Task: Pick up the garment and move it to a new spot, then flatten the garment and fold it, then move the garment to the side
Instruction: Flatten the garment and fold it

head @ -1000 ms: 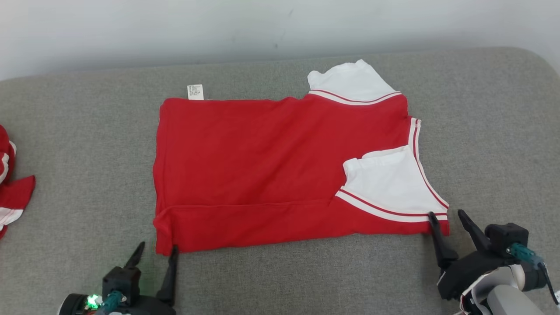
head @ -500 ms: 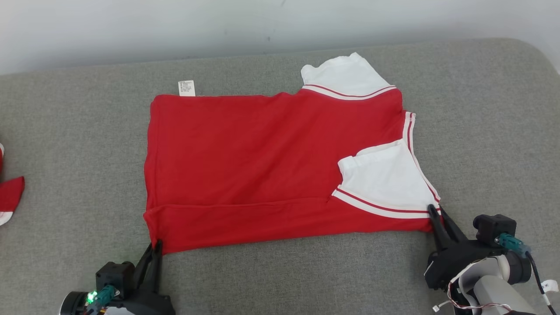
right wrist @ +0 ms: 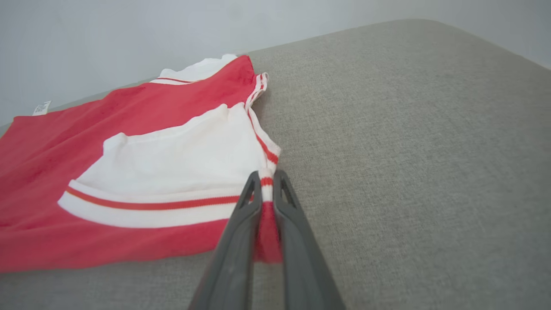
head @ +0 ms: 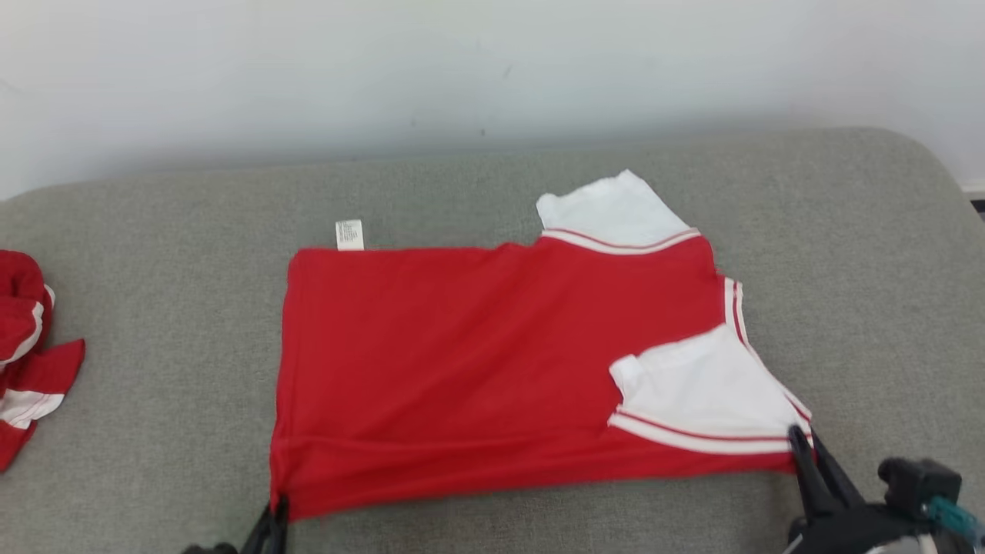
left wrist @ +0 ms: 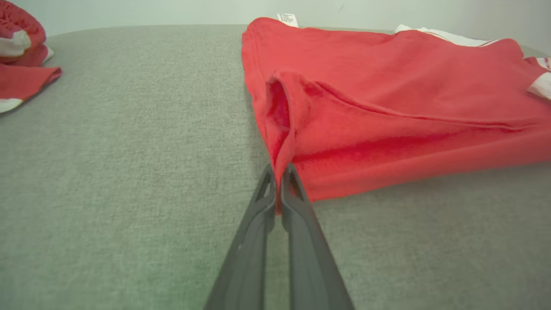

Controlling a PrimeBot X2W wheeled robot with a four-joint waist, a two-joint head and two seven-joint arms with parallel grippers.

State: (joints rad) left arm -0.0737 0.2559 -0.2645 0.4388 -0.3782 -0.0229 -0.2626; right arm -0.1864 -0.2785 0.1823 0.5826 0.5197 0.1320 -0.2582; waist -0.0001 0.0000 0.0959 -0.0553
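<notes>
The garment point(head: 477, 362) is a red shirt with white, red-striped sleeves, lying partly folded on the grey cushion. My left gripper point(head: 278, 504) is shut on its near left corner; the left wrist view shows the red hem point(left wrist: 282, 142) pinched between the dark fingers and lifted a little. My right gripper point(head: 800, 435) is shut on the near right corner, where the striped edge point(right wrist: 267, 181) runs between its fingers. One white sleeve point(head: 704, 385) is folded over the body, the other point(head: 608, 208) sticks out at the far edge. A white label point(head: 349, 234) shows at the far left corner.
Another red and white garment point(head: 27, 346) lies bunched at the cushion's left edge. The grey cushion point(head: 869, 269) has bare room to the right of the shirt and behind it. A pale wall runs along the back.
Both grippers went from open beside the near corners to shut on them. The near edge is now slightly raised, and the camera has shifted so the whole scene sits lower in view.
</notes>
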